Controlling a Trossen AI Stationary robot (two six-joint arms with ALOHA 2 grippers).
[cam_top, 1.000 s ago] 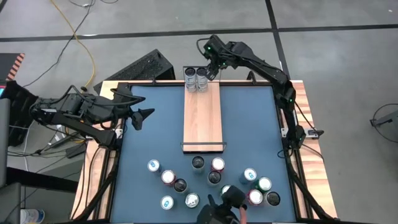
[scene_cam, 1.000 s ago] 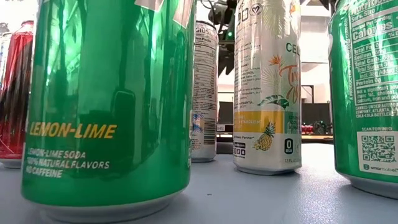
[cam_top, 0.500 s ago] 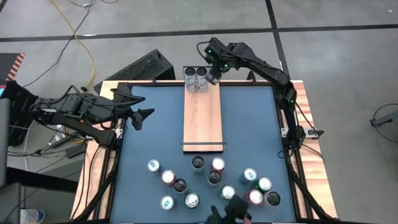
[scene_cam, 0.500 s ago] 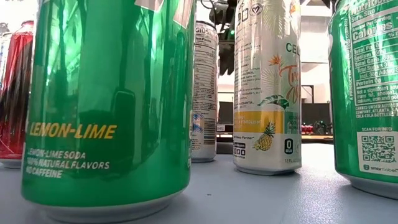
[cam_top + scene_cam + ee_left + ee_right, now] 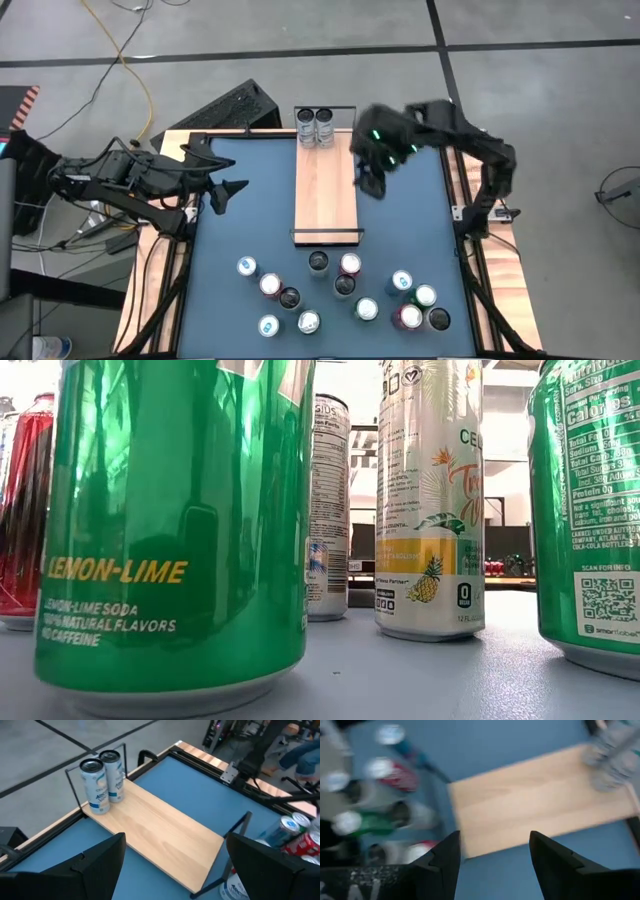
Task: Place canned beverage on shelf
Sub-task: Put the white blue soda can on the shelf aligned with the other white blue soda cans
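The shelf [image 5: 326,190] is a pale wood plank lying lengthwise in the middle of the blue table, also seen in the left wrist view [image 5: 165,837] and the right wrist view [image 5: 540,800]. Two pale canned beverages [image 5: 315,127] stand upright side by side on its far end [image 5: 102,782]. Several more cans [image 5: 345,290] stand upright on the table near its front edge. My right gripper [image 5: 372,185] hangs open and empty above the table, just right of the shelf's middle [image 5: 492,860]. My left gripper [image 5: 235,190] waits open and empty left of the shelf [image 5: 175,870].
Thin black wire rails [image 5: 240,827] stand at the shelf's short ends. In the low view a green lemon-lime can [image 5: 170,530], a white pineapple can [image 5: 430,500] and others fill the foreground. Bare blue table [image 5: 250,210] lies on either side of the shelf.
My right gripper has left the two cans at the shelf's far end. It has swung quickly toward the table's near edge and upward, tipping more downward, and now hangs beside the shelf's right edge. A dark shape among the near cans has gone from view.
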